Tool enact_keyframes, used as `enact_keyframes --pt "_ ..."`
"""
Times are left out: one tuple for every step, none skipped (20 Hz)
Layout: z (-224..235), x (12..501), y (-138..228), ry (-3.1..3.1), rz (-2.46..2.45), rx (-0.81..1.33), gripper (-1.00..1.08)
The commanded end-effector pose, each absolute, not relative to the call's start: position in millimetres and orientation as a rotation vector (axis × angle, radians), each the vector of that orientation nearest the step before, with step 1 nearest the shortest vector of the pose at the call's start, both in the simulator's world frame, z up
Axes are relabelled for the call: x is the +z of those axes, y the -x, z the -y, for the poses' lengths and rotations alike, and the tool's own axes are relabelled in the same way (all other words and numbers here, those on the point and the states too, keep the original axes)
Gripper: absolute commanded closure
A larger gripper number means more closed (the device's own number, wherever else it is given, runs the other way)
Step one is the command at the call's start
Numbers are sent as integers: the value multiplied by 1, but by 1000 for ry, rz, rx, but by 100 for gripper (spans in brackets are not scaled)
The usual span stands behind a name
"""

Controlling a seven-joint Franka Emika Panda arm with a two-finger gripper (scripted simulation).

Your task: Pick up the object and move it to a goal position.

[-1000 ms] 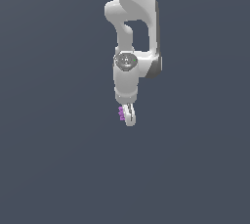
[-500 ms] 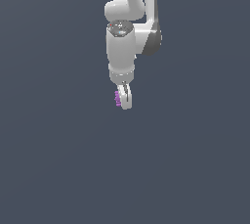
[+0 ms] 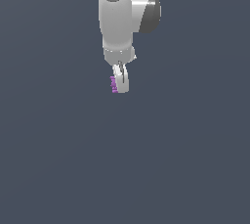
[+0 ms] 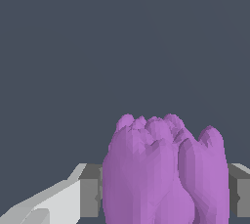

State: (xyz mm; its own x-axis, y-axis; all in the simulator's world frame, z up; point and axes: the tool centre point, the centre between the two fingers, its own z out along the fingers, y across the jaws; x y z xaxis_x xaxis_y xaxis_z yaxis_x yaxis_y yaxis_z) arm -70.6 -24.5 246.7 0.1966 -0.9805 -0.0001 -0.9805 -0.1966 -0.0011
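Exterior view: gripper (image 3: 119, 85) clamps purple object (image 3: 114, 84) (bumpy-edged) against plain grey-blue backdrop (image 3: 195, 159).

Arm (image 3: 117, 20) — pale grey-white shell, glossy, with a darker charcoal patch on the side facing the exterior view's right and a dark ring on the round cap at its upper joint.

Gripper (image 3: 119, 83) — white-grey fingers; a thin dark line runs between them in the exterior view. In the wrist view the pads (image 4: 90, 193) show mid-grey, the finger body beside them off-white.

Object (image 4: 163, 174) — uniform purple, violet-magenta, no pattern or marking; lighter lilac on the rounded bumps, deeper purple in the creases. In the exterior view, a small purple fleck (image 3: 114, 84) at the gripper's edge.

Background (image 3: 195, 159) — flat slate blue-grey, plain throughout both views.
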Motion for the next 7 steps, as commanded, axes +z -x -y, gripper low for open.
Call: enact_keyframes --pt "26 257 73 2430 -1991 0 108" --pt "27 260 74 2430 -1991 0 108" --pt "27 262 74 2431 -1991 -1 108" --pt "27 264 75 2431 -1991 -1 108" --pt "27 265 75 2431 -1991 -1 108" --pt "27 266 74 2432 -1990 0 108" --pt "27 266 74 2432 -1990 0 108"
